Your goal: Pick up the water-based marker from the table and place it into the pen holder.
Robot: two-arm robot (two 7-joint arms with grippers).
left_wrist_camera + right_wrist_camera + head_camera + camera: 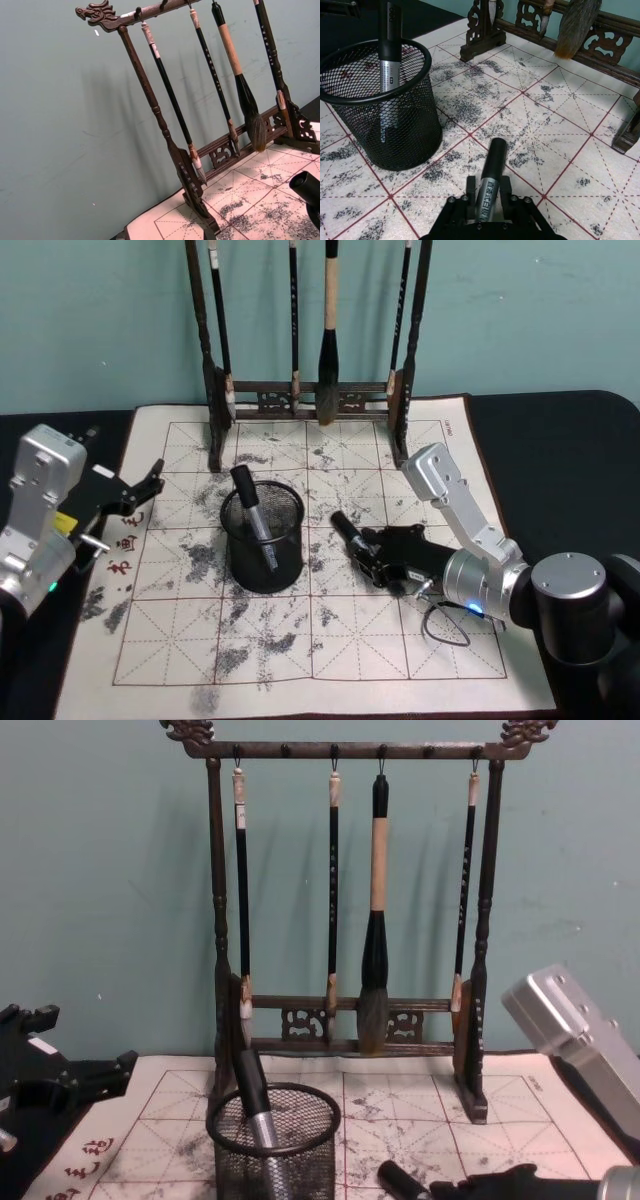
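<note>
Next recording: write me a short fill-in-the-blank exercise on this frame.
1. The right gripper grips a marker on the pen holder's ____ side.
2. The pen holder already contains ____ other marker.
3. ____ brushes hang from the wooden rack.
4. The left gripper hovers at the mat's ____ edge.
Missing: right; one; four; left.

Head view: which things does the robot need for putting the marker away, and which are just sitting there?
For the job:
the marker, gripped in the right gripper; the mesh pen holder.

Just there:
second marker standing in the pen holder; wooden brush rack with hanging brushes; ink-stained grid mat; left gripper, open, idle at the mat's left edge.
</note>
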